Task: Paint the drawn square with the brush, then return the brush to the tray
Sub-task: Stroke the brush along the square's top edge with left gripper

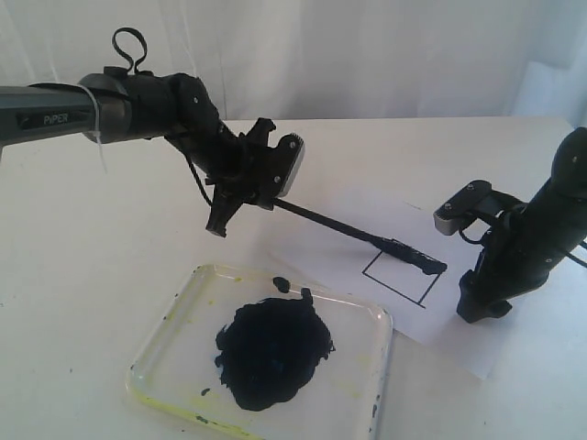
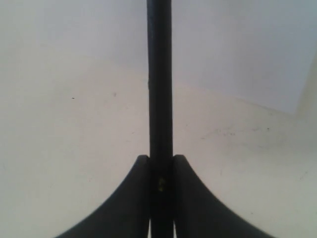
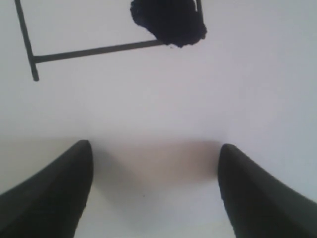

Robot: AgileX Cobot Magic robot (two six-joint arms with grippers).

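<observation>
The desk (image 1: 83, 275) is plain white, and a pale curtain (image 1: 367, 55) hangs behind it. A white paper sheet (image 1: 367, 225) lies flat on it, right of centre in the exterior view. The clear tray (image 1: 165, 353) with its dark paint blob (image 1: 273, 346) sits just beside the sheet, nearer the camera.

The brush (image 1: 344, 229) is off the tray. Its long axis slants from the upper left down to the lower right of the exterior view. The handle end is clamped in the left tool (image 2: 161, 161), and the dark tip rests on 1 edge of the drawn square (image 1: 402, 278), close to its right corner. The square is a bare outline.

The right tool (image 3: 154, 148) hangs over the sheet's right side with its 2 jaws apart and nothing between them.
</observation>
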